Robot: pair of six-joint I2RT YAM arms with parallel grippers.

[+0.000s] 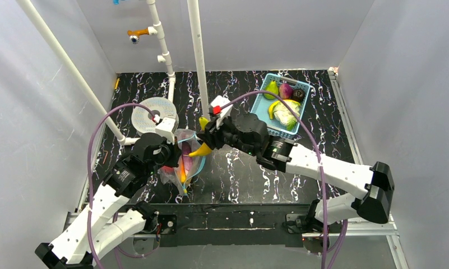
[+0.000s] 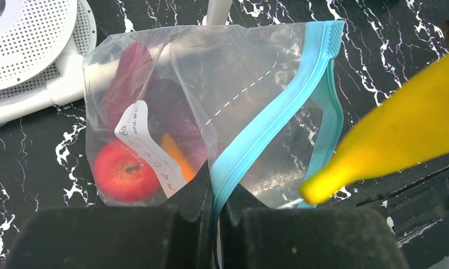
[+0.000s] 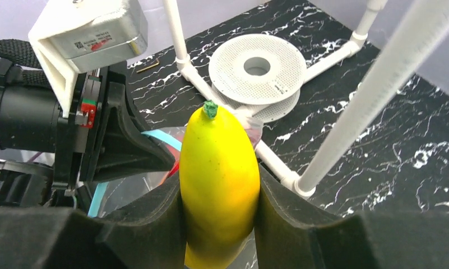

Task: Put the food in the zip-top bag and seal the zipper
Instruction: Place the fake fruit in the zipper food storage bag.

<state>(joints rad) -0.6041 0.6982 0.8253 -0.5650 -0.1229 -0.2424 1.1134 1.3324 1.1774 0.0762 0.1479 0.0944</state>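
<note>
The clear zip-top bag (image 2: 222, 78) lies on the black marbled table with its mouth open. My left gripper (image 2: 216, 193) is shut on the light-blue zipper strip (image 2: 278, 106) and holds that edge up. Inside the bag are a red apple (image 2: 124, 171), an orange-yellow piece (image 2: 174, 154) and a magenta piece (image 2: 129, 73), behind a white label (image 2: 146, 145). My right gripper (image 3: 219, 196) is shut on a yellow banana (image 3: 219, 168) and holds it at the bag's mouth; its tip (image 2: 328, 185) shows in the left wrist view. In the top view the banana (image 1: 202, 149) is beside the bag (image 1: 188, 162).
A light-blue mesh basket (image 1: 283, 103) with more toy food stands at the back right. A white perforated disc (image 1: 153, 115) lies at the back left, next to white pipe posts (image 1: 198, 56). The left gripper body (image 3: 87, 129) is close beside the banana.
</note>
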